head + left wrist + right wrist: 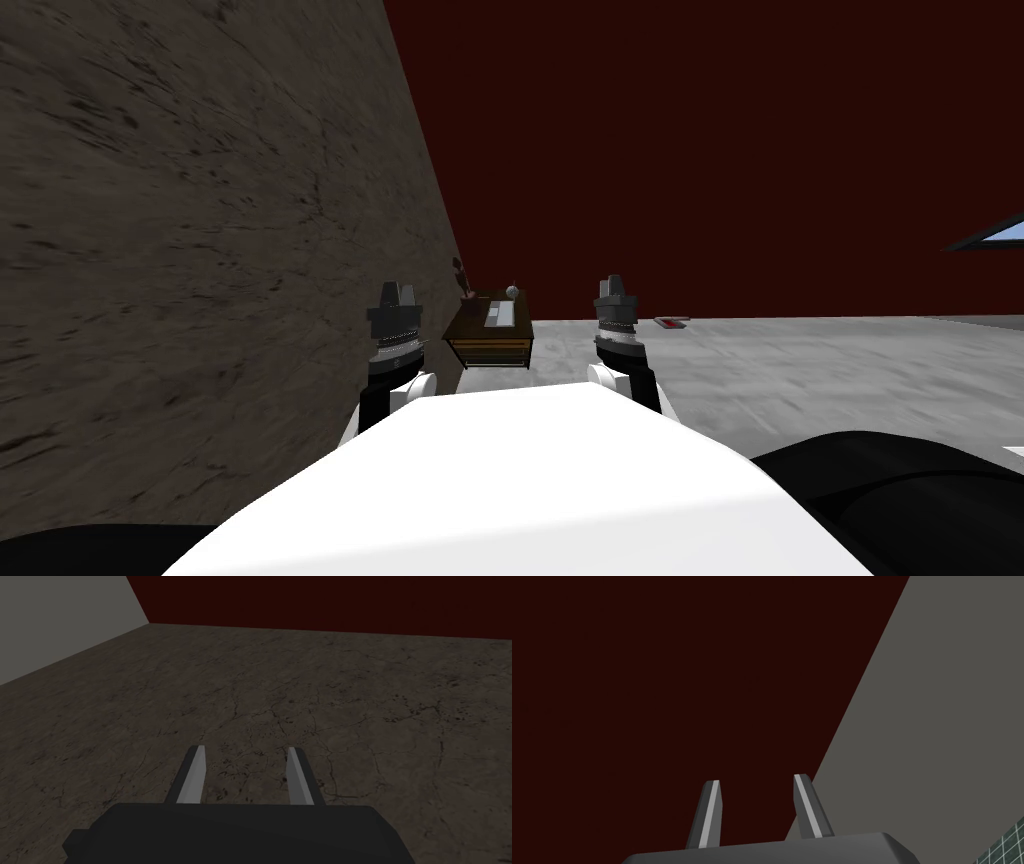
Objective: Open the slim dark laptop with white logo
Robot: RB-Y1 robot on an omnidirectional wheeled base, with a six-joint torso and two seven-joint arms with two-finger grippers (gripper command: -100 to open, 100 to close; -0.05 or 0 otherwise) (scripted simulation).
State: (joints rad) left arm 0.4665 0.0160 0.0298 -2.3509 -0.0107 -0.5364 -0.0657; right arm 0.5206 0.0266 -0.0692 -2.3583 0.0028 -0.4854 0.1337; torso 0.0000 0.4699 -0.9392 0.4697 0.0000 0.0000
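- Our left gripper (246, 748) is raised in front of us. Its two fingers (196, 776) are spread apart with nothing between them, and a mottled brown wall (200, 250) runs along its outer side.
- Our right gripper (756, 779) is raised level with the left, its fingers likewise parted and holding nothing.
- The laptop (500, 313) shows as a flat, light grey slab on a small brown desk (490, 345). It is well beyond both grippers and between them, nearer the left one. It is too small to tell how its lid stands.
- Beside it on the desk, a dark plant-like thing (461, 278) stands toward the brown wall and a small pale ball (512, 291) sits at the far edge.
- Grey floor (800, 370) stretches from the grippers to the desk.
- A flat red thing (672, 322) lies on that floor, far beyond the right gripper, by the dark red wall (700, 150).
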